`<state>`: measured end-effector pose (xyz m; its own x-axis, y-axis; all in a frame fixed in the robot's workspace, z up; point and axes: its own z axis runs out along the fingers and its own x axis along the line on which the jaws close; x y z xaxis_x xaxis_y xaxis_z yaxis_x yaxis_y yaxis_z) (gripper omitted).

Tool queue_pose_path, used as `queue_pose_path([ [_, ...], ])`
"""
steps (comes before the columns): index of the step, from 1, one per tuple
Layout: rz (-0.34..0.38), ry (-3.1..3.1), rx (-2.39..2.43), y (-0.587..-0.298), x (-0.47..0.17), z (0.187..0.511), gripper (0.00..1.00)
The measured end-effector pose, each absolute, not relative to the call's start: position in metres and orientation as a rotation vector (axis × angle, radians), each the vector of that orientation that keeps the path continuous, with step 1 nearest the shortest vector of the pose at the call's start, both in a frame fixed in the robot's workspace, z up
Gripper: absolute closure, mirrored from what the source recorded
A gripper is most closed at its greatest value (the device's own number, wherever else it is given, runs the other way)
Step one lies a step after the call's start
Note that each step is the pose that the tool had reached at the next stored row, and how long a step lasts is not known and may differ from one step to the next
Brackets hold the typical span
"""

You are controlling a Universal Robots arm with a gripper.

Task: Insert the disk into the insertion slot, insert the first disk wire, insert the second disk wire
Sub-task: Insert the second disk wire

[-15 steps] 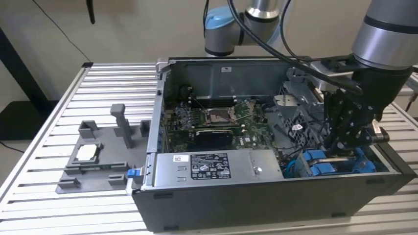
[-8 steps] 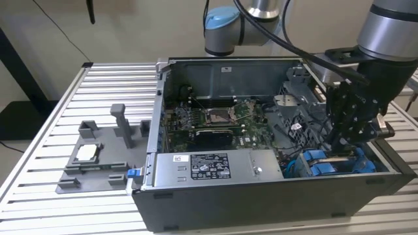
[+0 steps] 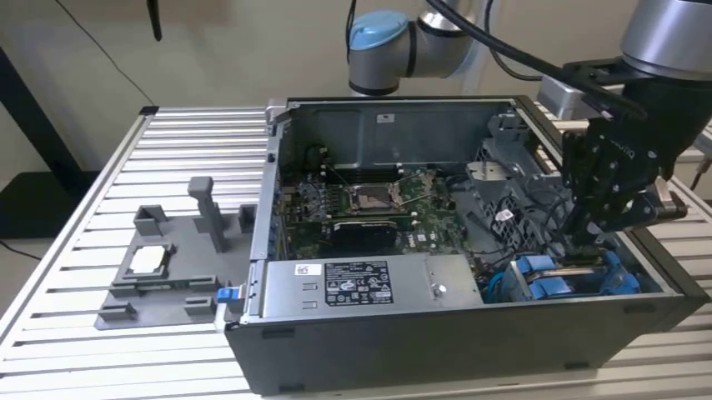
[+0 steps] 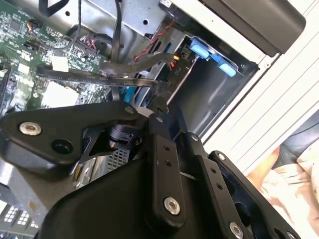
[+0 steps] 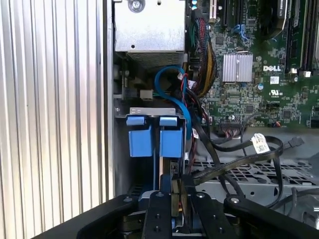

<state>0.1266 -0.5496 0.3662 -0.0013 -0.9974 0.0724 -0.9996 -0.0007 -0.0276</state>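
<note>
Your disk (image 3: 562,279) already sits in the slot (image 3: 523,287) at the case (image 3: 445,350) corner, blue tabs up, so you're on the wires now. The gripper (image 4: 160,102) hangs straight down over the slot, jaws pinched on a black wire connector (image 4: 162,89) just above the disk.

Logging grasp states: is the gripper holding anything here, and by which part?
Cannot be told: the gripper sits down in the computer case at the insertion slot, fingertips hidden.
</note>
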Motion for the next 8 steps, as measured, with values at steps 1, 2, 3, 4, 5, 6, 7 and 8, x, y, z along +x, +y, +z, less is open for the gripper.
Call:
queue_pose_path([
  [1, 0.11, -2.198, 2.197, -0.5496, 0.1266, 0.3681, 0.76],
  [2, 0.11, -2.198, 2.197, -0.5496, 0.1266, 0.3692, 0.76],
  [3, 0.11, -2.198, 2.197, -0.5496, 0.1266, 0.3693, 0.76],
  [4, 0.11, -2.198, 2.197, -0.5496, 0.1266, 0.3693, 0.76],
  [5, 0.109, -2.198, 2.197, -0.5496, 0.1266, 0.3693, 0.76],
  [6, 0.11, -2.198, 2.197, -0.5496, 0.1266, 0.3695, 0.76],
  [7, 0.11, -2.198, 2.197, -0.5496, 0.1266, 0.3697, 0.76],
  [8, 0.11, -2.198, 2.197, -0.5496, 0.1266, 0.3698, 0.76],
])
